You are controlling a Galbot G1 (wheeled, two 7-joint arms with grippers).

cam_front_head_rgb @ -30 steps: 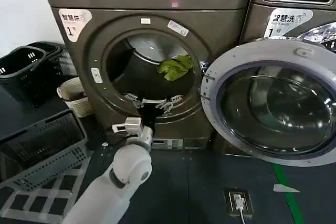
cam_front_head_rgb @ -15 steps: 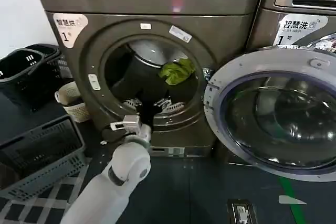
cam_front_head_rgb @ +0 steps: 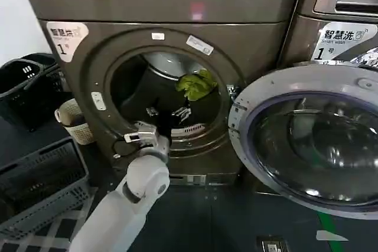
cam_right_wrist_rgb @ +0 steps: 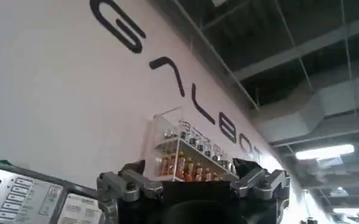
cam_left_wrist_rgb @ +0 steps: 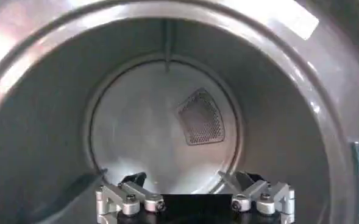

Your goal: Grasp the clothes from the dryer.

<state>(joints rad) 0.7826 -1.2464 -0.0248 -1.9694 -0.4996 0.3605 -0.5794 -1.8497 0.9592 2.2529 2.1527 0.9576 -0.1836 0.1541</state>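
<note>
One garment to fetch, and it lies up, to the right and deeper in from your left gripper.

Your left gripper (cam_front_head_rgb: 168, 114), fingers spread wide and empty, sits at the lower lip of the dryer (cam_front_head_rgb: 82, 87) opening, facing the drum's back wall. The yellow-green clothes (cam_front_head_rgb: 194, 85) rest high on the right side of the drum, apart from the fingers. Judged nearer by far, this arm should take it. Your right gripper (cam_right_wrist_rgb: 191, 182) is parked facing a wall, fingers apart.

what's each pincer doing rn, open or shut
Left pincer: open, empty, inside the dryer opening.
Right pincer: open, empty, parked pointing at a wall.
</note>
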